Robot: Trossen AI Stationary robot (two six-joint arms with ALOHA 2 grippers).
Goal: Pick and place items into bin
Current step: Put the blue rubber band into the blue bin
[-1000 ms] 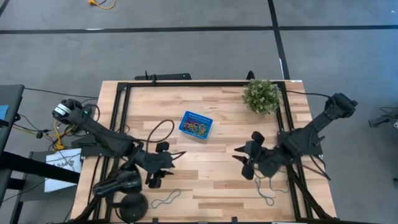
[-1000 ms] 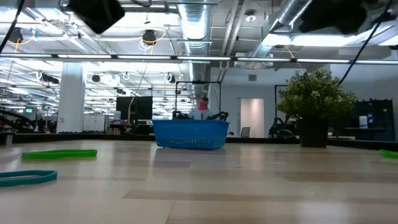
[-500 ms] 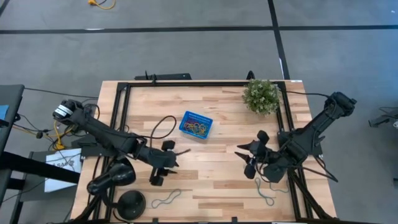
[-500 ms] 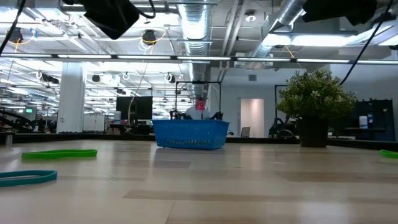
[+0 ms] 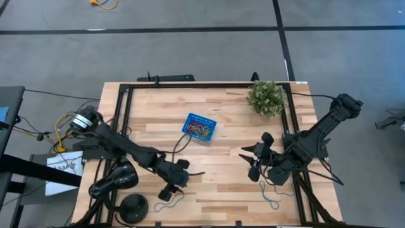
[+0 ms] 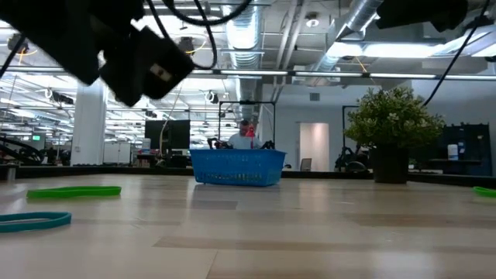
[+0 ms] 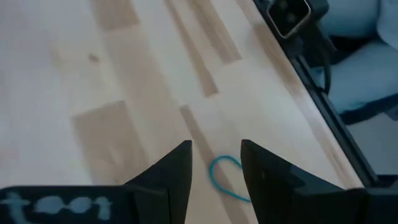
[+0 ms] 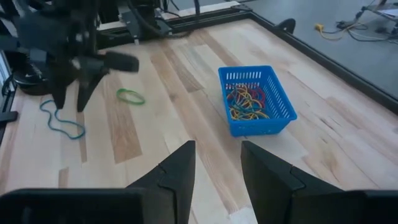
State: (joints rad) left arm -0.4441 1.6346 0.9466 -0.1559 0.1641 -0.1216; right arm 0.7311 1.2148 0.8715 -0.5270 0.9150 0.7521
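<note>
The blue mesh bin (image 5: 199, 127) stands mid-table with a tangle of coloured loops inside (image 8: 247, 102). Loose on the wood lie a teal loop (image 5: 169, 202) by the near edge, a green loop (image 8: 130, 96) beside it, and another loop (image 5: 272, 197) at the near right. My left gripper (image 5: 180, 179) hangs open above the table just beyond the teal loop, which shows between its fingers (image 7: 224, 180) without being touched. My right gripper (image 5: 250, 158) waits open, off the table, to the right of the bin (image 8: 255, 99).
A potted plant (image 5: 266, 98) stands at the far right corner. A black frame rail (image 5: 190, 85) runs round the table. In the low view the green loop (image 6: 74, 191) and the teal loop (image 6: 31, 222) lie flat on the left, with bare wood between them and the bin (image 6: 236, 167).
My left arm has swung toward the table's near edge and to the right, and has come down toward the teal loop, staying open; in the low view it has dropped into the picture. No loop has moved.
</note>
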